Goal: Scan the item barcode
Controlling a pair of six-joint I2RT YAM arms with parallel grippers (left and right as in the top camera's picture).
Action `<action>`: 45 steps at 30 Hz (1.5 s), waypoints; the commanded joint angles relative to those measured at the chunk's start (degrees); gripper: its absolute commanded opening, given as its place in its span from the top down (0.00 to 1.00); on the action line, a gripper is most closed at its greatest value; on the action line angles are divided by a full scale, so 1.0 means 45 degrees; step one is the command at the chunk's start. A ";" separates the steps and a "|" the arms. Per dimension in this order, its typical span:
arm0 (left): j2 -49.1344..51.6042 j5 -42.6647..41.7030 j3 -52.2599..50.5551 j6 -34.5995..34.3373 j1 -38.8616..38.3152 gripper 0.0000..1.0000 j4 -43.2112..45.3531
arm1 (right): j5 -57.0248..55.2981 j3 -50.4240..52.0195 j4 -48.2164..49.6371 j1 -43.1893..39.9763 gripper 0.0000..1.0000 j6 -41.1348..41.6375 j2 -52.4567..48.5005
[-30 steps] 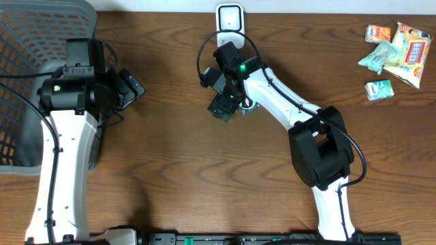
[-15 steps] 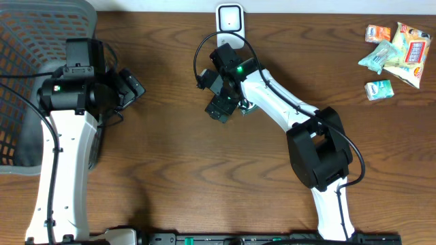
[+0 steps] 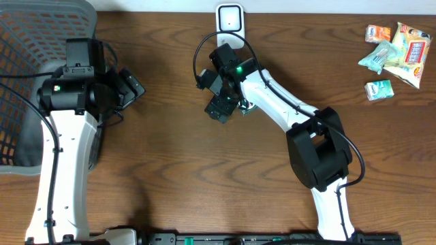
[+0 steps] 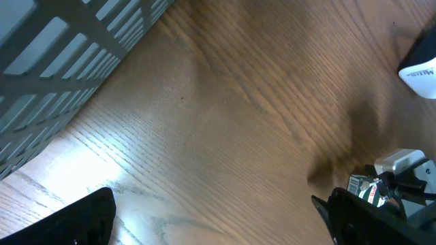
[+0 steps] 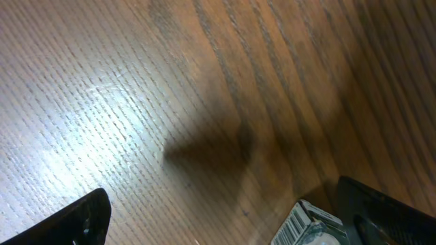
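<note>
The item (image 3: 247,105) is a small teal-and-white packet lying on the wooden table just below the white barcode scanner (image 3: 230,17). My right gripper (image 3: 221,107) hovers over it, open. In the right wrist view the packet (image 5: 310,228) shows a barcode on its side. It lies just inside the right-hand finger (image 5: 381,211), with the rest of the wide gap of that gripper (image 5: 228,231) empty. My left gripper (image 3: 133,87) stands open beside the basket. It holds nothing, and only bare wood shows in its gap (image 4: 218,231).
A grey mesh basket (image 3: 34,82) fills the far left, its wall (image 4: 61,61) also close in the left wrist view. Several snack packets (image 3: 395,47) lie at the back right. The scanner's edge (image 4: 421,71) shows at the right of the left wrist view.
The right arm has shifted slightly to the left over the packet, then held still. The left arm has not moved.
</note>
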State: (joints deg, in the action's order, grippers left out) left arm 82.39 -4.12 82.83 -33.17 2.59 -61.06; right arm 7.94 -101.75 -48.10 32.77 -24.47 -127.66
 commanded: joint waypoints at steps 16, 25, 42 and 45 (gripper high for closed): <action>0.0005 0.0165 -0.0019 -0.0015 0.0063 0.02 0.0005 | 0.0369 -0.0107 -0.0073 0.0432 0.01 0.0146 0.0029; 0.0010 0.0165 -0.0019 -0.0015 0.0063 0.02 0.0005 | -0.0753 -0.0107 0.0471 0.0544 0.01 -0.0010 0.0029; 0.0010 0.0165 -0.0019 -0.0010 0.0063 0.02 0.0005 | -0.3337 -0.0073 0.0151 -0.0287 0.01 0.0073 0.0005; 0.0010 0.0165 -0.0019 -0.0015 0.0063 0.02 0.0005 | -0.3638 -0.0073 0.0117 -0.0651 0.01 0.0865 0.0005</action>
State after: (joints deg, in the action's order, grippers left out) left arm 82.39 -4.12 82.83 -33.17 2.59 -61.06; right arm -6.22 -101.75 -47.35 31.90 -24.16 -127.66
